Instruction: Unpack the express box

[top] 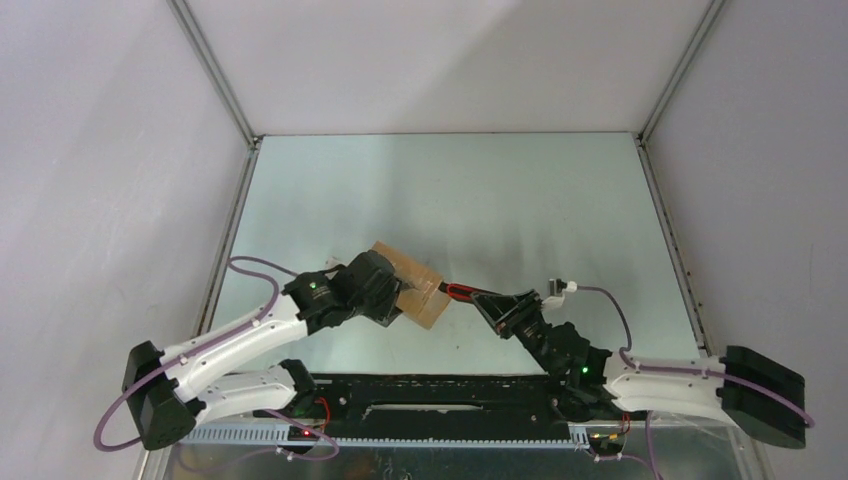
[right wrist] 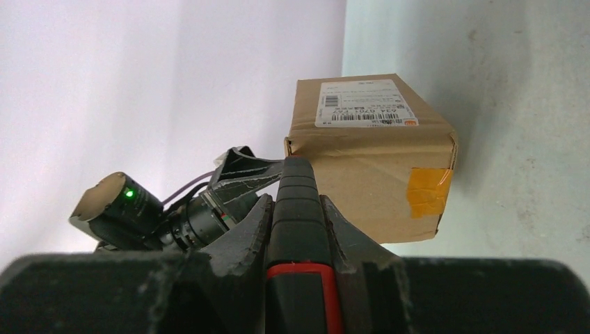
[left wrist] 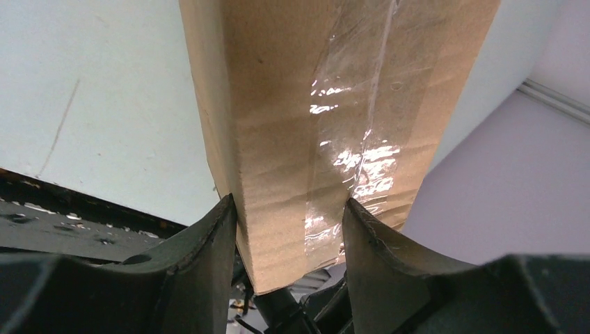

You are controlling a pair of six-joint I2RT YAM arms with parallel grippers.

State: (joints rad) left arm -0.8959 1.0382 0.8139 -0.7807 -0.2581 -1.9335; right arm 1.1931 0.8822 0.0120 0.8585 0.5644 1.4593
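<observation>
- Gripping the express box point(left wrist: 278, 104) across its narrow width, the left end effector point(left wrist: 289, 209) has both fingers pressed on cardboard. The finger on the right of the left wrist view lands on a strip of clear tape point(left wrist: 362, 139).
- That box sits just left of centre in the top view, tilted over the tabletop point(top: 480, 190). Whether its underside rests on the surface, I cannot tell.
- Over to the right end effector point(right wrist: 298, 202): it is clamped hard on the utility knife point(right wrist: 298, 229), the handle pinched between the fingers.
- The knife's nose points at the box's lower left corner in the right wrist view. Touching or just short? Cannot tell, and no blade shows.
- A white label point(right wrist: 362, 104) lies on the box's upper face there, with an orange tape patch point(right wrist: 428, 191) at the right edge.
- My read is that slitting the taped seam is the step in hand, with the box not yet opened.
- To do it well, line the tip up on the tape rather than bare cardboard, and cut shallow to spare the contents.
- Draw the cut away from the left fingers and stop short of the one sitting on the tape.
- The left hold must stay firm, or the box may twist under the push.
</observation>
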